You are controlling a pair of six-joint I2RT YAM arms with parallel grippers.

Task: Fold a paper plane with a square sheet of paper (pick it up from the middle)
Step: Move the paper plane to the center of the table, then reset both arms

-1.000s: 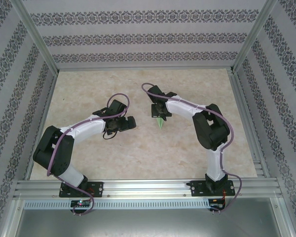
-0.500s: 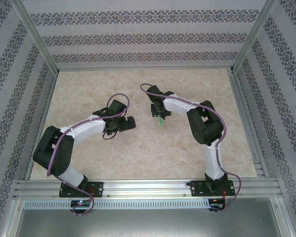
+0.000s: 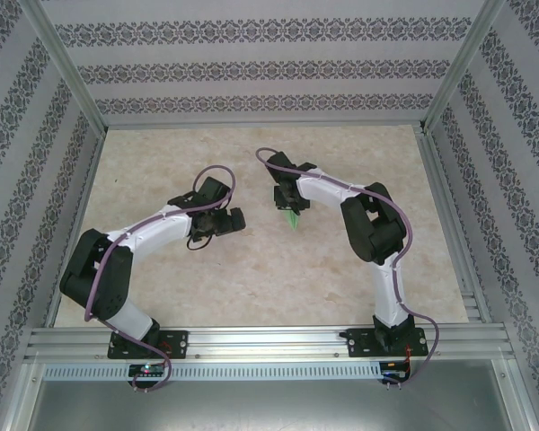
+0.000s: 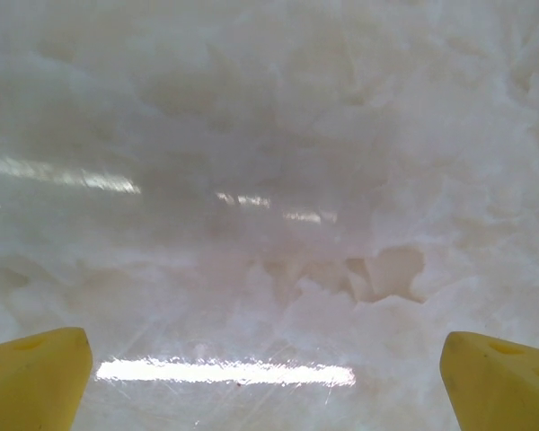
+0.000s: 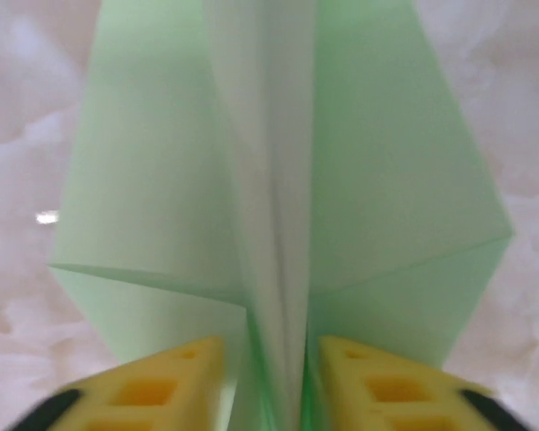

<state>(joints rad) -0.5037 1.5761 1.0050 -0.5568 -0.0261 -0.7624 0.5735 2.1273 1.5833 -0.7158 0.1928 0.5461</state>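
The pale mint-green paper plane (image 5: 278, 180) is a folded dart with a centre crease, its wings spreading to both sides. My right gripper (image 5: 271, 382) is opening around its central keel, one yellow finger (image 5: 162, 386) on each side. From above, the paper plane (image 3: 292, 218) pokes out as a small green tip under the right gripper (image 3: 290, 205), above the table's middle. My left gripper (image 3: 235, 221) hangs to the left of it, apart from the paper. Its yellow fingertips (image 4: 31, 377) stand wide apart over bare table, so it is open.
The marble-patterned table (image 3: 251, 269) is bordered by patterned walls and an aluminium frame (image 3: 269, 343) along the near edge. Free room lies all round both arms.
My right gripper has moved slightly down, and less green shows beneath it. The left arm has shifted a little toward the far side.
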